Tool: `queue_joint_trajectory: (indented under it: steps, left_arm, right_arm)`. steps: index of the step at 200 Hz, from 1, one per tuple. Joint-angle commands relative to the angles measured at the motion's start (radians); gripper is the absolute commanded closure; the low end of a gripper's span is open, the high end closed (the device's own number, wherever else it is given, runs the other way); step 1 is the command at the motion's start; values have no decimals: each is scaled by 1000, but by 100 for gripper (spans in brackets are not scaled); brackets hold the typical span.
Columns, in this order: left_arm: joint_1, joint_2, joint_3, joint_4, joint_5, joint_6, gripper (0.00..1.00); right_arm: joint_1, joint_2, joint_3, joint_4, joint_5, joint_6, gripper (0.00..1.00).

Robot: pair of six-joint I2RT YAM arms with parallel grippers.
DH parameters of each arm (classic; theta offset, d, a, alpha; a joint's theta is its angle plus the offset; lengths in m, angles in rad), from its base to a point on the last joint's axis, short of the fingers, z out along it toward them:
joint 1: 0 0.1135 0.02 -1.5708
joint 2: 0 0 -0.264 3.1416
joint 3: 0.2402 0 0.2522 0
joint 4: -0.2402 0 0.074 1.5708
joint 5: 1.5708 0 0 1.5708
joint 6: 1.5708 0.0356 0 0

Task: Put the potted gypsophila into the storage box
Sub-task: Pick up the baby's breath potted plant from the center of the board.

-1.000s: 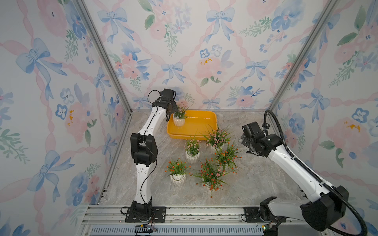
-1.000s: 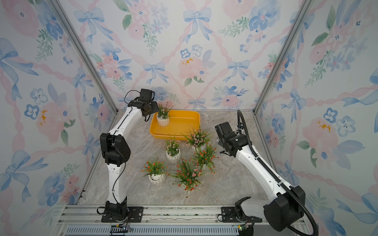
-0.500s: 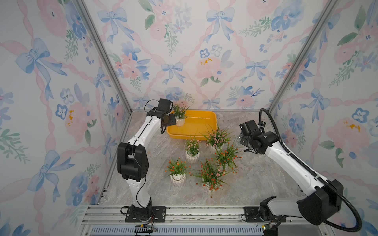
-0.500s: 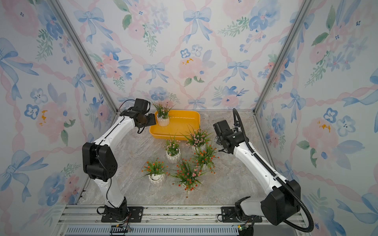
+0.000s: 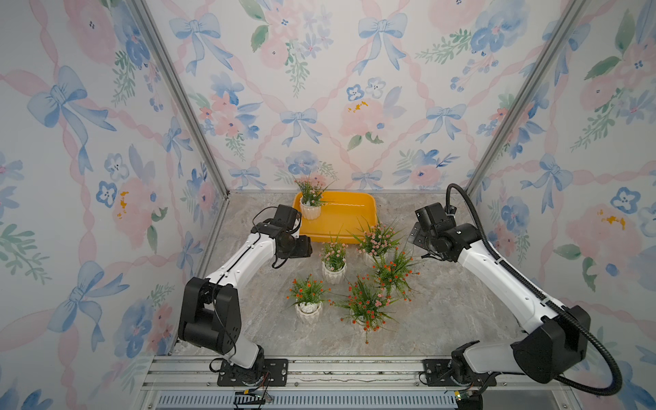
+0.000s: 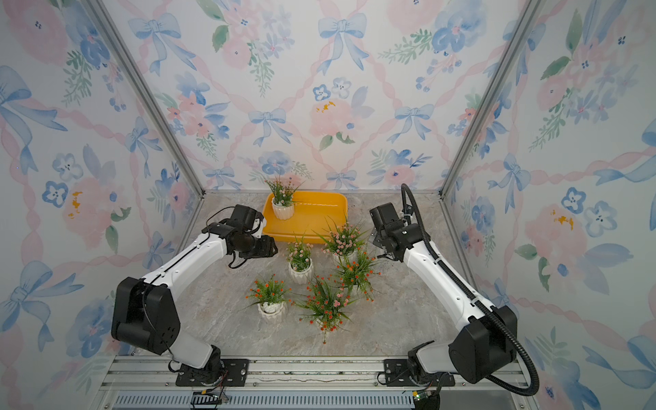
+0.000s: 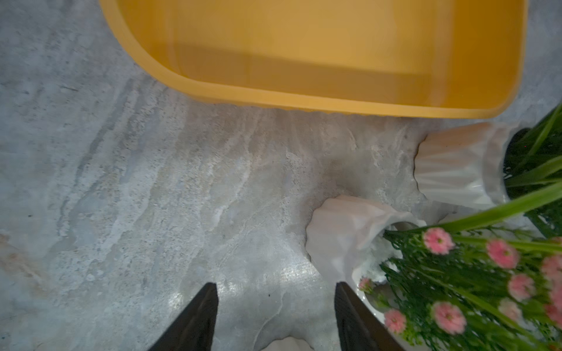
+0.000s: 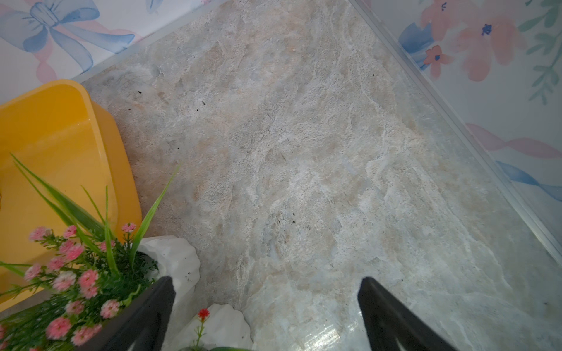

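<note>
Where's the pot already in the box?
In both top views, the pink-flowered pot stands upright in the storage box's far-left corner, just beyond the left gripper.

no readable text, labels, brands or numbers anywhere

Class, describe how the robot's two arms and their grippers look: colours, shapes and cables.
Both the left arm and the right arm have smooth white links joined by bulky black joint housings. A thick black ribbed hose runs along the right arm only. In the wrist views, the left gripper and the right gripper each show two black, tapering fingers.
</note>
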Motion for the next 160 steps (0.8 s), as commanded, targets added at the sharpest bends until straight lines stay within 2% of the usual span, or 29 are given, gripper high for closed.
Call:
queue_joint_trajectory:
  steps: [1, 71, 113, 160]
  left_arm:
    - [-34, 12, 1, 10, 6, 17, 38]
    - [-135, 99, 23, 23, 37, 16, 43]
    - [-165, 115, 27, 22, 27, 14, 45]
    - [-193, 164, 39, 21, -24, 8, 56]
  right_arm:
    - [-4, -12, -10, 7, -7, -30, 3]
    - [-6, -90, -101, -1, 0, -2, 3]
    - [-10, -114, -125, -11, 9, 8, 3]
    - [-12, -110, -119, -12, 10, 7, 3]
